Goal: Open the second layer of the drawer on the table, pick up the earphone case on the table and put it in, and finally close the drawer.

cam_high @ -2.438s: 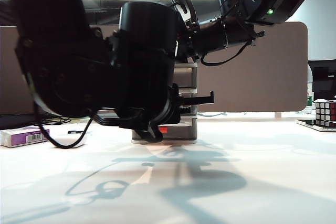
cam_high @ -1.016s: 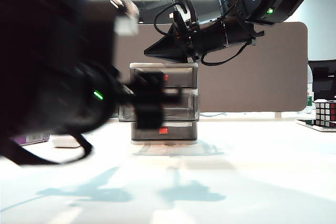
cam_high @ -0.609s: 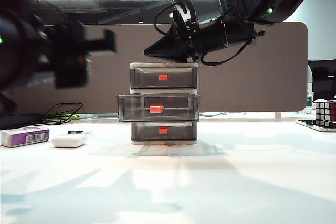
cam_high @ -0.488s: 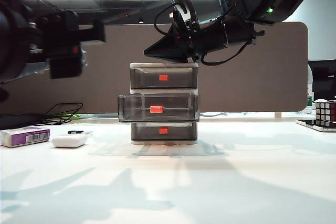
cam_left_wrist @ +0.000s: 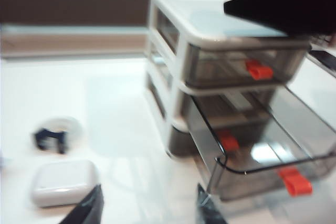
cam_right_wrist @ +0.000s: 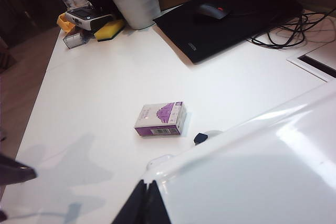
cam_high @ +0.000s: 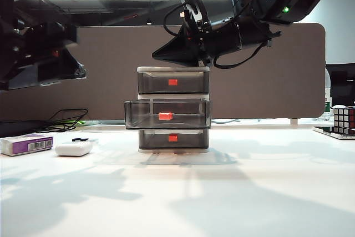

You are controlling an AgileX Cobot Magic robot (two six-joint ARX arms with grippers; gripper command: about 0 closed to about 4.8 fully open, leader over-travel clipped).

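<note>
The drawer [cam_high: 173, 109] stands mid-table, a white frame with three smoky grey tiers. Its second layer [cam_high: 166, 116] is pulled out toward the front, with its red-orange tab [cam_left_wrist: 295, 182] showing. The earphone case [cam_high: 73, 148] lies on the table [cam_high: 222, 192] to the left of the drawer, a glossy white pebble [cam_left_wrist: 64, 181]. My left gripper [cam_left_wrist: 147, 209] hangs open above the table between the case and the open tier, holding nothing; in the exterior view it is high at the left [cam_high: 69, 70]. My right gripper [cam_right_wrist: 147, 200] is shut, its tips just above the drawer's white top [cam_high: 161, 56].
A purple-and-white box [cam_high: 26, 144] lies left of the case. A small black clip [cam_left_wrist: 51, 139] sits behind the case. A Rubik's cube [cam_high: 344, 119] stands at the far right. A brown partition [cam_high: 266, 76] backs the table. A mouse mat and a plant pot [cam_right_wrist: 135, 1] lie beyond.
My left arm has swung away from the drawer front, up and to the left, uncovering the pulled-out middle tier and the case. The right arm has stayed above the drawer's top.
</note>
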